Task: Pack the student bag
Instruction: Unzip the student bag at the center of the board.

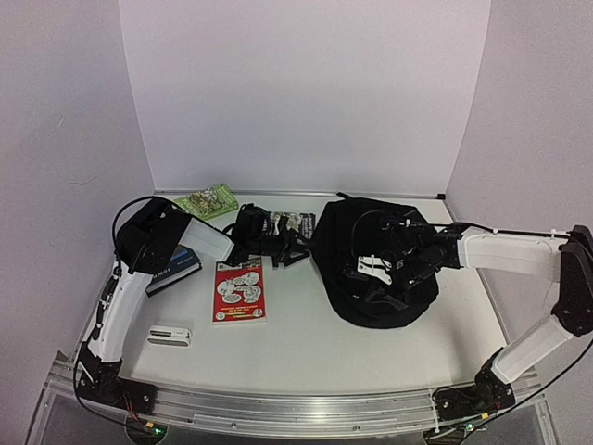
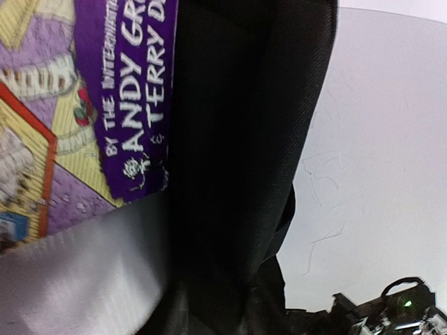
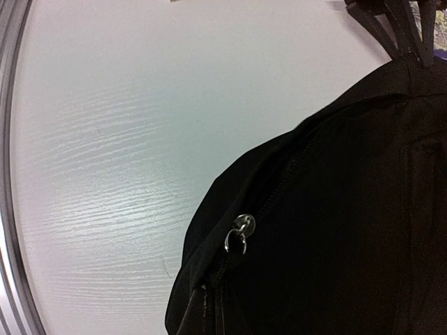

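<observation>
Black student bag (image 1: 338, 243) is best lifted open by the right pincer (image 1: 378, 272), fingers together; the left pincer (image 1: 278, 243), its state unclear, should slide the purple book (image 2: 133, 91) in flat.

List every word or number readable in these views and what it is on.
"BY THE", rest blurred: purple band on the illustrated book cover.
"ANDY GR", cut off: same band.
"& TERRY D", cut off: same band.
Flat red booklet, green printed card, dark blue book: print too small to read.
</observation>
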Robot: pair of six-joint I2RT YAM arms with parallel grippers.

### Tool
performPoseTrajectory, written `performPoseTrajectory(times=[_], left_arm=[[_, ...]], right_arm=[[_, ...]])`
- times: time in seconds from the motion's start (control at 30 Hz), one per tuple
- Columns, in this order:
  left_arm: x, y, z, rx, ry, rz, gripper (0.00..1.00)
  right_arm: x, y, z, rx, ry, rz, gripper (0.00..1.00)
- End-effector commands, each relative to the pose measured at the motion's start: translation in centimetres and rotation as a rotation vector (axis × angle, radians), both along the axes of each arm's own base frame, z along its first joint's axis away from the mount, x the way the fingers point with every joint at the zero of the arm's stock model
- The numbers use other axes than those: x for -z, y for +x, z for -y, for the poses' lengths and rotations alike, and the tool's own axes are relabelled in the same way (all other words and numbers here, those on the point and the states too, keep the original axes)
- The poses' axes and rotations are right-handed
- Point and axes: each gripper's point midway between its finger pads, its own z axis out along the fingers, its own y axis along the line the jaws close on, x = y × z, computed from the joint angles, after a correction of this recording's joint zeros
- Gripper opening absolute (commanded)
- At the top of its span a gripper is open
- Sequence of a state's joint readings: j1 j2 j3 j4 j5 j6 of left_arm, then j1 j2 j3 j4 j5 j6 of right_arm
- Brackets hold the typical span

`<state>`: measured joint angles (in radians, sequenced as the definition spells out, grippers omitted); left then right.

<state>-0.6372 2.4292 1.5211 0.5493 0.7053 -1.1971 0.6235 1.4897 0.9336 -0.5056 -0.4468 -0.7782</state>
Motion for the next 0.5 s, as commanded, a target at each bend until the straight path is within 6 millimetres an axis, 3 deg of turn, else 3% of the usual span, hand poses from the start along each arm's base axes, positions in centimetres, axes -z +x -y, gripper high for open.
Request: performPoseTrajectory(times=[0.0, 0.07, 0.17, 0.37, 0.47], left_arm=[[-5.1, -0.6, -0.8, 0.008, -0.033, 0.095, 0.54], [-5.6, -2.2, -0.6, 0.021, -0.020, 0.110, 0.67], [-6.1, -4.3, -0.6, 0.021, 0.012, 0.118, 0.75], [-6.0, -8.9, 2.2, 0.098, 0.066, 0.120, 0.76], [-5.4, -10.5, 3.9, 0.145, 0.062, 0.091, 0.69]], right_arm=[[-3.0, 1.6, -2.4, 0.058, 0.083, -0.029, 0.00], [-3.4, 2.4, -3.2, 0.078, 0.101, -0.044, 0.00], [-3.6, 3.0, -4.0, 0.087, 0.118, -0.056, 0.00], [-3.4, 3.2, -5.7, 0.076, 0.134, -0.082, 0.00], [-3.6, 3.0, -6.5, 0.064, 0.148, -0.088, 0.00]])
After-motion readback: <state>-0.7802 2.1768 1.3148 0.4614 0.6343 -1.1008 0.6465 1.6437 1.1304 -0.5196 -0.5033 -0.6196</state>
